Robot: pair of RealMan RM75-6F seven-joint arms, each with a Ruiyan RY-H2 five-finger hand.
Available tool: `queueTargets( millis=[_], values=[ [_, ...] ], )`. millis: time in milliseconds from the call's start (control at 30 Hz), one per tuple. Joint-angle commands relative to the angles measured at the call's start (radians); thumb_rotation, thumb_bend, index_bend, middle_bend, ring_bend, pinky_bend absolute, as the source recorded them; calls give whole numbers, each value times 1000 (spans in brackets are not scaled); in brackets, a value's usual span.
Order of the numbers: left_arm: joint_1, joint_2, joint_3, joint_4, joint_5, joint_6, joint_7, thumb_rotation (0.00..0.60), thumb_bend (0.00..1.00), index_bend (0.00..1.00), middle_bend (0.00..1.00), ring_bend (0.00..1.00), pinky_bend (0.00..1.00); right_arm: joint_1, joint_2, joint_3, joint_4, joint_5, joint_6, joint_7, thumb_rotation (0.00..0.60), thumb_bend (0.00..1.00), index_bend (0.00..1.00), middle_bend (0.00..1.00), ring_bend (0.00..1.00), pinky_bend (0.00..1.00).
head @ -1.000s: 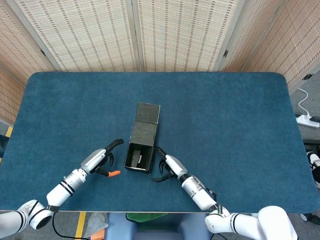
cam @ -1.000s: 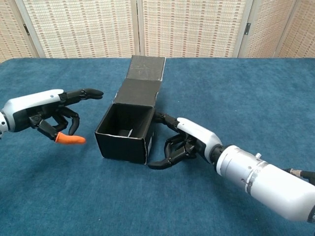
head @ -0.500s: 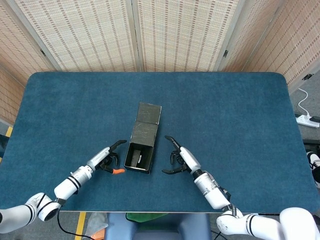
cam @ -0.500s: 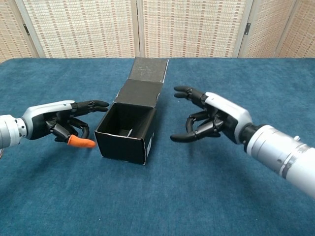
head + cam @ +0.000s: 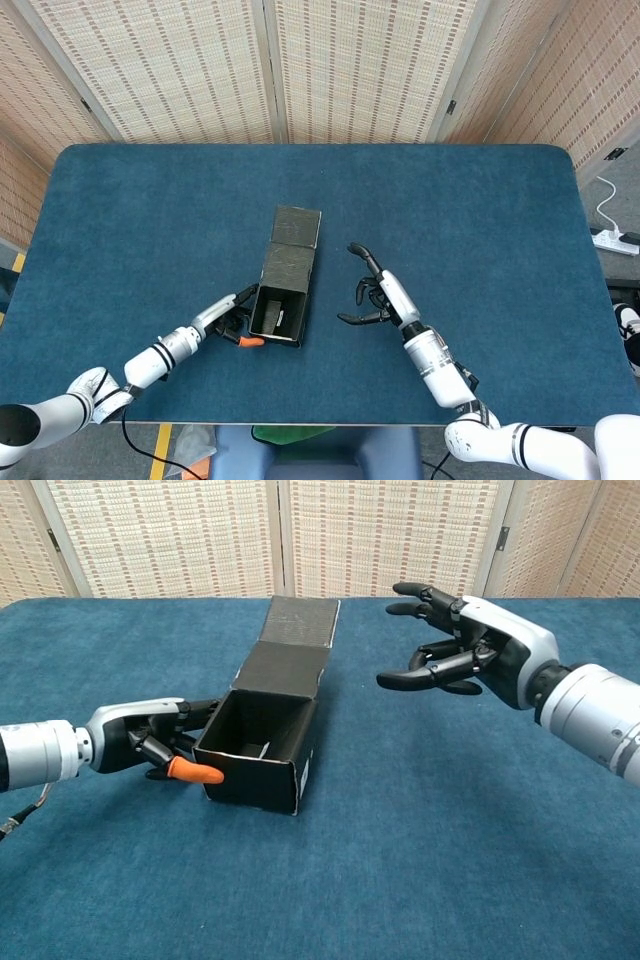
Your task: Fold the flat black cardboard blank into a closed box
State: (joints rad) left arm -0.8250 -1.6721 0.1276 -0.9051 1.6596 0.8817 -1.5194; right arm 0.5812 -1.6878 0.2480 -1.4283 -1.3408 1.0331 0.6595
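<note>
A black box (image 5: 262,742) sits in the middle of the blue worktop (image 5: 480,220). Its top is open, and its lid flap (image 5: 297,226) lies flat behind it. The left hand (image 5: 155,744) is low beside the box's left wall and touches it. Its fingers are partly curled, and an orange fingertip (image 5: 194,772) pokes against the front corner. It does not grip anything. The right hand (image 5: 470,642) is up in the air to the right of the box, well apart from it. Its fingers are spread wide and it holds nothing.
</note>
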Motion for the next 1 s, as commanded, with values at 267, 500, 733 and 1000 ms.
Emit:
queueTargets(
  millis=[267, 500, 733, 1000],
  values=[
    [-5, -58, 12, 81, 3, 19, -59, 600, 220, 0, 0, 599, 935, -1, -6, 2, 6, 19, -6, -7, 600, 0, 0, 85, 611, 1000],
    [24, -88, -24, 90, -46, 41, -22, 600, 224, 378, 365, 610, 935, 0, -19, 1, 23, 115, -79, -51, 600, 0, 0, 128, 617, 1000],
    [55, -41, -58, -3, -72, 103, 45, 600, 222, 550, 540, 632, 938, 77, -66, 79, 114, 281, -229, -98, 600, 0, 0, 162, 624, 1000],
    [80, 44, -63, -163, -60, 164, 181, 600, 222, 536, 535, 634, 937, 223, -198, 204, 283, 438, -324, -164, 600, 0, 0, 189, 644, 1000]
  ],
)
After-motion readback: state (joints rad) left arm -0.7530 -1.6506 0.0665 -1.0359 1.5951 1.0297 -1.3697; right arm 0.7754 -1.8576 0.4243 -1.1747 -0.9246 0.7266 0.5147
